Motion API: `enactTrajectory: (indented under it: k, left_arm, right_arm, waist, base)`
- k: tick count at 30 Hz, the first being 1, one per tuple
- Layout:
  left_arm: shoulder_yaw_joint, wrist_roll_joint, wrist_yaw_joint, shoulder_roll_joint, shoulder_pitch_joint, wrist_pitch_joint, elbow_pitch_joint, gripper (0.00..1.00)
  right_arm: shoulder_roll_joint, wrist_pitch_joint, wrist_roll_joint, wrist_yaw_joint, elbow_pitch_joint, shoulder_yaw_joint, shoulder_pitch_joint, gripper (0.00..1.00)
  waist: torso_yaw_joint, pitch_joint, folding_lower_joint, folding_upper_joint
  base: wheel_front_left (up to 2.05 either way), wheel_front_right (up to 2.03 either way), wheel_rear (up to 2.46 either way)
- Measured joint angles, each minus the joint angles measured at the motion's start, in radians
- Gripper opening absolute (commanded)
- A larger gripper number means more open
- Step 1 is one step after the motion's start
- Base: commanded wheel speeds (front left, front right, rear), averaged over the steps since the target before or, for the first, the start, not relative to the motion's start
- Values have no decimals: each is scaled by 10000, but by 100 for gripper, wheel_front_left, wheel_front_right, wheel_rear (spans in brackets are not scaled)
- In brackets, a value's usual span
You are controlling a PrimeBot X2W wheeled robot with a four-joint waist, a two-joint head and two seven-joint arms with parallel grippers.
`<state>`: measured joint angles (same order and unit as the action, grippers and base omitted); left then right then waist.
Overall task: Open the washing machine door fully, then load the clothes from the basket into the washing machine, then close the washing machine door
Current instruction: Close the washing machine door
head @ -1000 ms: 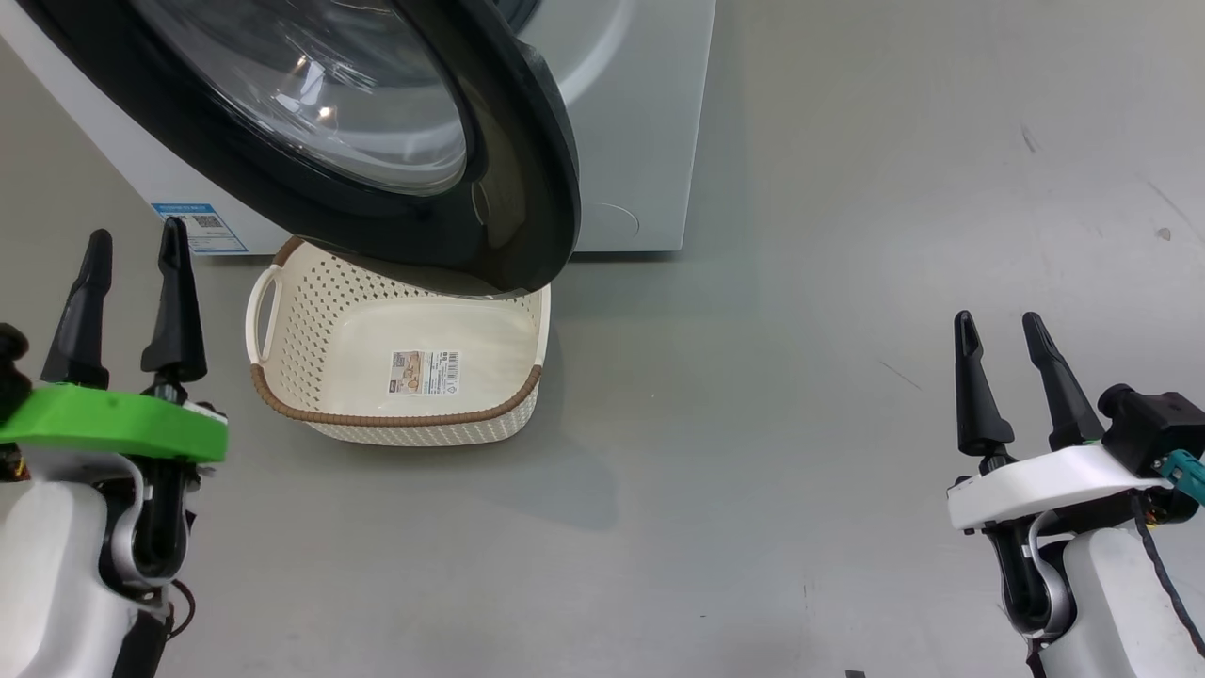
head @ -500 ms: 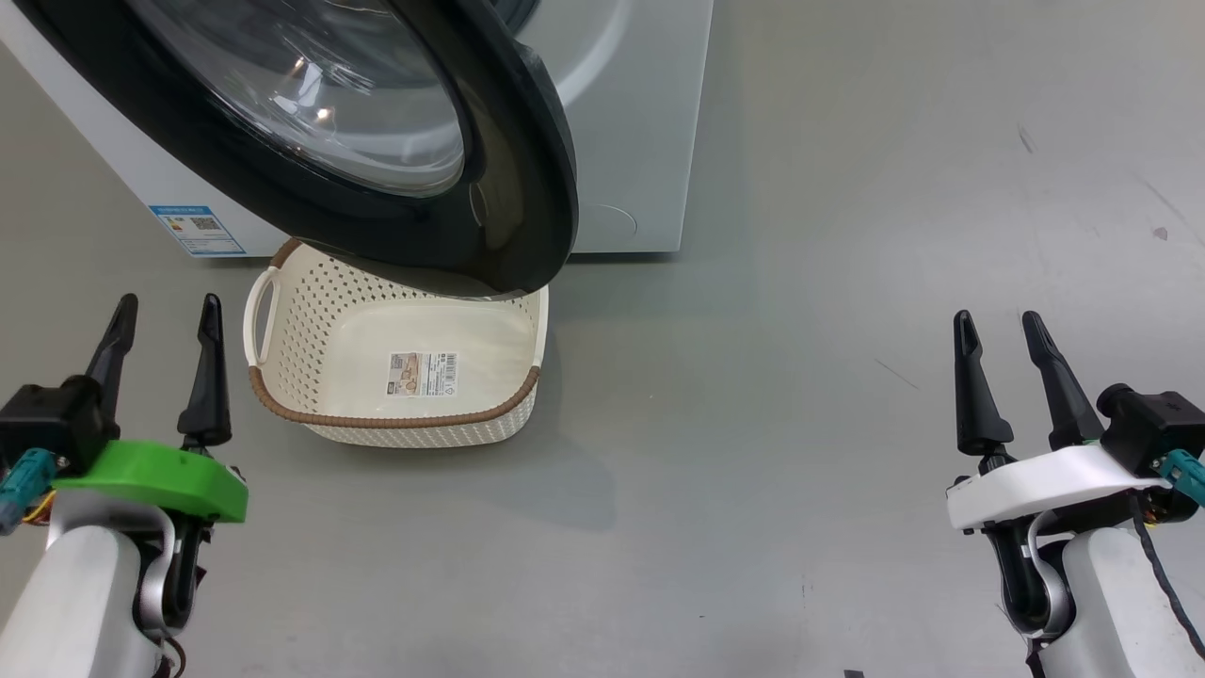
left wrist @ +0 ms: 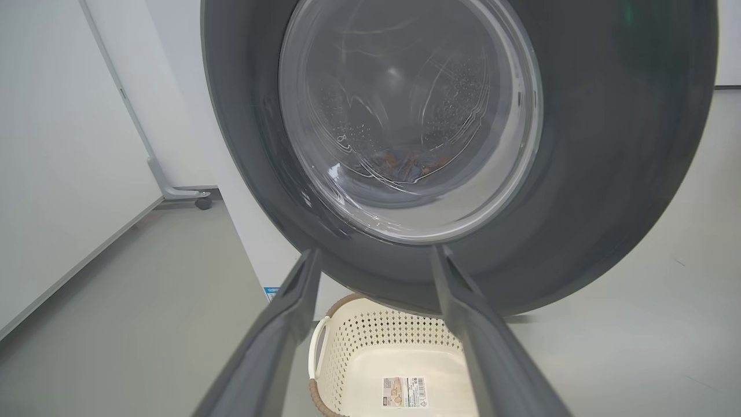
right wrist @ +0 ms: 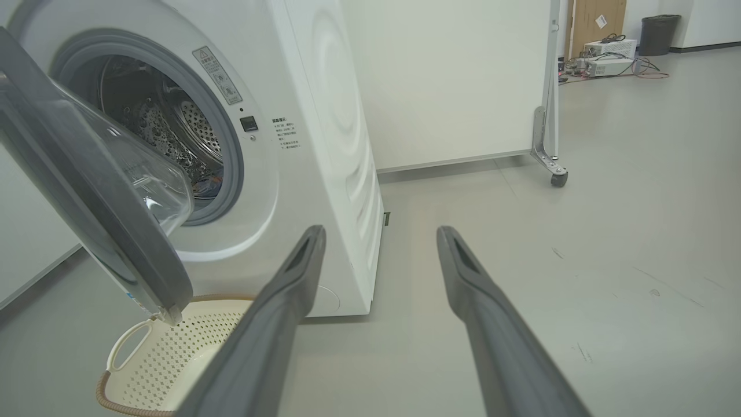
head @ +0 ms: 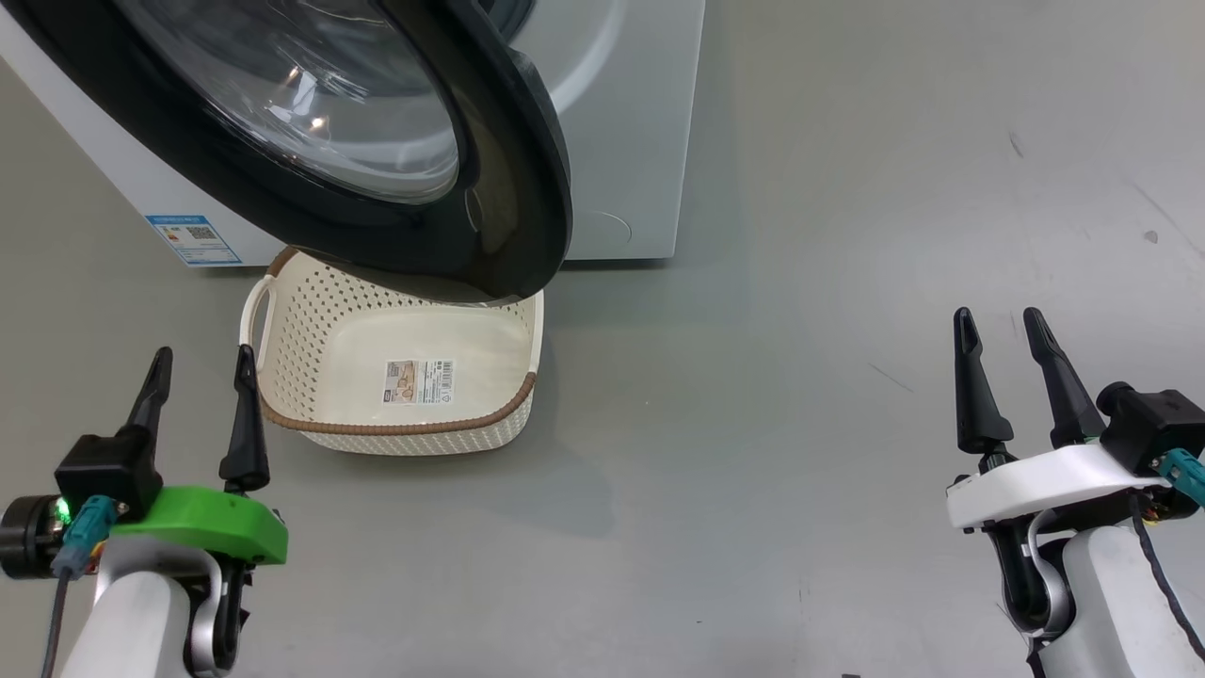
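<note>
We hold both grippers over the floor point(head: 753, 424), jaws open and gripping nothing: the left gripper point(head: 203, 360) just beside the basket point(head: 395, 429), the right gripper point(head: 996, 322) well apart. The door point(head: 513, 188) hangs partly open above the basket, which sits before the washer point(head: 635, 141). The clothes point(left wrist: 414, 162) lie in the drum point(right wrist: 173, 127).

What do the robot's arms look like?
Both arms are white. The left gripper has a green plate and tiny green light; the right gripper has a white plate. Each has a teal cable plug and two long black fingers.
</note>
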<state>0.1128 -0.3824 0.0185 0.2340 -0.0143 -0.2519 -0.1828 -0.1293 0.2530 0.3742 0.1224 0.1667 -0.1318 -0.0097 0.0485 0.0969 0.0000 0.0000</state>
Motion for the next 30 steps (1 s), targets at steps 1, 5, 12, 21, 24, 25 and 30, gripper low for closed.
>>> enactTrajectory:
  k: [1, 5, 12, 21, 24, 25, 30]
  left_arm:
    - [-2, 73, 2, -42, 67, 0, 13, 100]
    - [-29, 316, 13, -176, 460, 0, 42, 100]
    - [-167, 558, 100, -368, 587, -2, 305, 100]
    - [-293, 623, 67, -621, 790, 0, 336, 100]
    - [-420, 721, -6, -650, 825, 0, 341, 100]
    - [-445, 765, -8, -650, 838, 0, 341, 100]
    - [-477, 846, -98, -794, 884, 0, 345, 100]
  right_arm:
    - [0, 0, 0, 0, 0, -2, 0, 100]
    - [-2, 0, -10, 0, 8, -23, 1, 100]
    - [-6, 0, -98, 0, 19, -25, 9, 100]
    - [-15, 0, -238, 0, 67, -27, 186, 100]
    - [-27, 0, -268, 0, 102, -31, 246, 100]
    - [-27, 0, -282, 0, 102, -29, 246, 100]
    - [-12, 0, -334, 0, 104, -29, 245, 100]
  waist:
    - [-5, -27, 0, 0]
    - [-42, -132, 0, 0]
    - [-73, -267, 0, 0]
    - [-64, -462, 0, 0]
    - [-46, -541, 0, 0]
    - [-44, -555, 0, 0]
    - [-35, -616, 0, 0]
  base:
    - [0, 0, 0]
    - [0, 0, 0]
    - [0, 0, 0]
    - [0, 0, 0]
    - [0, 0, 0]
    - [0, 0, 0]
    - [0, 0, 0]
